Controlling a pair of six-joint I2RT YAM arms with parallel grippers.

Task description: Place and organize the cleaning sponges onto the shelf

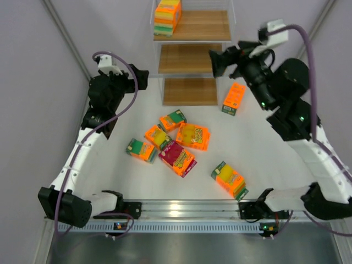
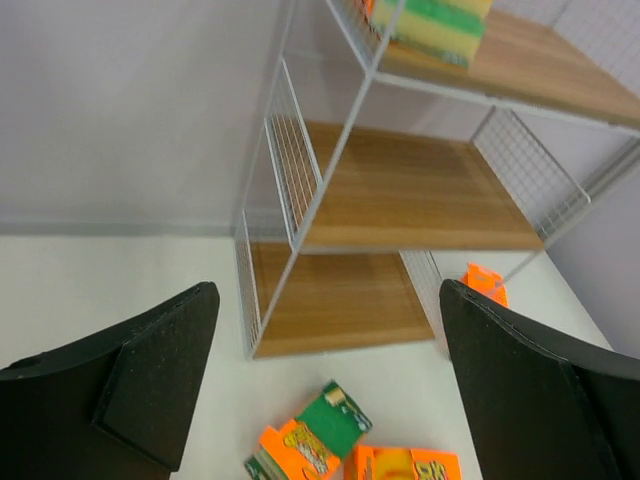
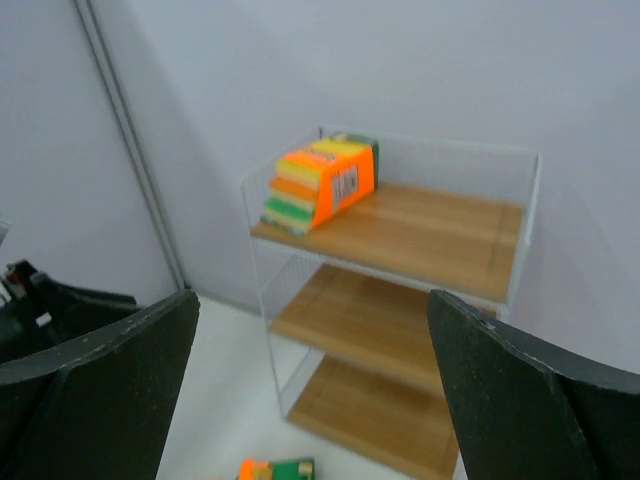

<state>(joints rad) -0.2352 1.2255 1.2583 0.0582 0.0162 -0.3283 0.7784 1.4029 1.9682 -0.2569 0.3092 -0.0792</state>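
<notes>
The shelf stands at the back centre, with a stack of sponge packs on the left of its top board. Several orange packs lie loose on the table in front of it, among them a green-faced one, a yellow-faced one and a magenta one. One pack lies apart at the front right, and another lies just right of the shelf. My left gripper is open and empty left of the shelf. My right gripper is open and empty at the shelf's right side, higher than the top board.
The left wrist view shows the shelf with bare middle and bottom boards, and the green-faced pack below. The right wrist view shows the shelf and the stack. Grey walls close in on both sides.
</notes>
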